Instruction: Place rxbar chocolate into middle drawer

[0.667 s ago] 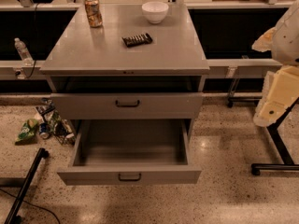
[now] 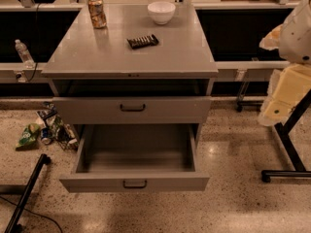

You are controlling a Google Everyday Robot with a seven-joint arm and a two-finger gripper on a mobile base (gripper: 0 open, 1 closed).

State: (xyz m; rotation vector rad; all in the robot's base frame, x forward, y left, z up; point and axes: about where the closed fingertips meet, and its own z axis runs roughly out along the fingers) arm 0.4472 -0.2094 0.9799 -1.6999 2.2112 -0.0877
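Nothing has shifted since a moment ago: the rxbar chocolate lies on the grey cabinet top, mid-surface toward the back edge. It's well apart from the gripper, which hangs beyond the right edge; it's open. Middle drawer stands pulled out below the closed drawer front. Soda can at the back left corner, white bowl by the back edge.
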